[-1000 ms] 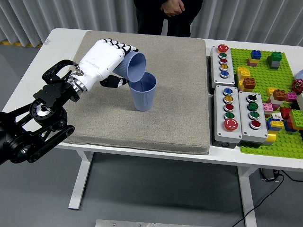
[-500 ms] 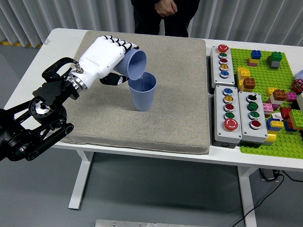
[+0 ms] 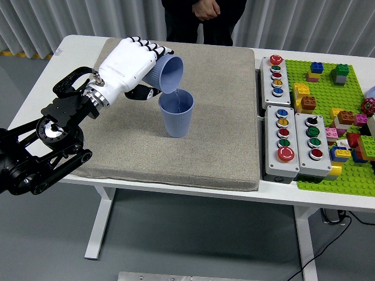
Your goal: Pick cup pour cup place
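Mat point(image 3: 222, 146): grey, square, padded; spread beneath the hand and reaching well to its right.
Table point(image 3: 76, 50): white; bare strip showing behind and left of the hand.
Button boxes point(image 3: 299, 143): three grey panels with coloured buttons, well right of the hand, just past the mat's edge.
Green baseplate point(image 3: 328, 175): far right of the hand, loaded with coloured bricks.
Person point(image 3: 202, 17): in dark clothing, standing behind the hand at the far side, hands clasped.

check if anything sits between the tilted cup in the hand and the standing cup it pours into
Nothing visible does. The left hand holds the tilted cup with its mouth right above the standing cup on the grey mat; no object lies between them.
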Tool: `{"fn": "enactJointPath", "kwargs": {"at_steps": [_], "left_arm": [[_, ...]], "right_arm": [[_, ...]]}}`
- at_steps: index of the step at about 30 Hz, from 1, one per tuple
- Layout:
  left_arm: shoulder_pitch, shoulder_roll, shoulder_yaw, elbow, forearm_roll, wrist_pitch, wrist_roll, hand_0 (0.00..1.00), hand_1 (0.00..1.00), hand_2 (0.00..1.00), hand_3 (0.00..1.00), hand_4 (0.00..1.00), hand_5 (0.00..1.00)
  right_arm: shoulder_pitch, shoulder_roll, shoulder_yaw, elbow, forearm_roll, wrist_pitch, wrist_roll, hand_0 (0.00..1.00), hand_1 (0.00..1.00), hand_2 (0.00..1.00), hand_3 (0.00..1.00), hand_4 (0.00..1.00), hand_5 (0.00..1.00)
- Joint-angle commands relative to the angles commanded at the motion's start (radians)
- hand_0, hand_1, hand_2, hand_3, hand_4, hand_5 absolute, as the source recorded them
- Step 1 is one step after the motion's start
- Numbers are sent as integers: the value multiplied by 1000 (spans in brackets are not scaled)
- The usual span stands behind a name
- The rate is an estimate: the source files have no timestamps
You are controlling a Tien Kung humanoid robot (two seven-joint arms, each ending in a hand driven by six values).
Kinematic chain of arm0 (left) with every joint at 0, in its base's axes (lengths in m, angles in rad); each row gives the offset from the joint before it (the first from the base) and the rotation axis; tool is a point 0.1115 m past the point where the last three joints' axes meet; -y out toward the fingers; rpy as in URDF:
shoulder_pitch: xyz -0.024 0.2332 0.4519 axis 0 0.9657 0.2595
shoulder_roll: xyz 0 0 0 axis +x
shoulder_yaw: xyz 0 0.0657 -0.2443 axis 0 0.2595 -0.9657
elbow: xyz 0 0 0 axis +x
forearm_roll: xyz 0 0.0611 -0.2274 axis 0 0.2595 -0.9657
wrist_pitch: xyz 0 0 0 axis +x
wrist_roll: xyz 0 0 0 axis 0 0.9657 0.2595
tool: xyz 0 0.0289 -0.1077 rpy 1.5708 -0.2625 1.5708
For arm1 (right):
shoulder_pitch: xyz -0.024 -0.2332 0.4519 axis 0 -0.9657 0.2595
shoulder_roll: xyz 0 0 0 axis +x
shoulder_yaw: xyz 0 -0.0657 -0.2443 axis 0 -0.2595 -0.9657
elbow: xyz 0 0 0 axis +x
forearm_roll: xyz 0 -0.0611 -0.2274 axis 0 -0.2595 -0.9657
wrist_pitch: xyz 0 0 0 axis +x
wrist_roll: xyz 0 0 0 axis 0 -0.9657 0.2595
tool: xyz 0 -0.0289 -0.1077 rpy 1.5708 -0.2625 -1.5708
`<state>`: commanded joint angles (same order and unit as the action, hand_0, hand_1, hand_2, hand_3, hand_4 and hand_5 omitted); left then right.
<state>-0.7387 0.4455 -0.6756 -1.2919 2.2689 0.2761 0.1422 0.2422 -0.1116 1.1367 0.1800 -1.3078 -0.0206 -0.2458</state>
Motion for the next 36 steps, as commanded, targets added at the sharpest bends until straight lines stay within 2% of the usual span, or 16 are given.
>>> {"fn": "enactJointPath", "kwargs": {"at_steps": [9, 22, 29, 36], "left_arm": [[-4, 3, 7, 1, 0, 3, 2, 603, 572, 591, 599, 665, 109], [-18, 10, 38, 16, 0, 45, 23, 602, 572, 590, 598, 661, 106], [-29, 20, 58, 12, 0, 43, 37, 603, 571, 588, 597, 660, 107], [-25, 18, 62, 11, 0, 37, 48, 605, 573, 592, 597, 658, 109]], "right_arm": [[2, 1, -4, 0, 7, -2, 0, 682, 649, 570, 578, 2, 10], [1, 2, -5, 0, 8, -3, 0, 682, 649, 570, 578, 2, 13], [0, 3, -5, 0, 8, -3, 0, 682, 649, 570, 579, 2, 17], [-5, 4, -3, 0, 2, -2, -2, 682, 649, 570, 579, 2, 20]]}}
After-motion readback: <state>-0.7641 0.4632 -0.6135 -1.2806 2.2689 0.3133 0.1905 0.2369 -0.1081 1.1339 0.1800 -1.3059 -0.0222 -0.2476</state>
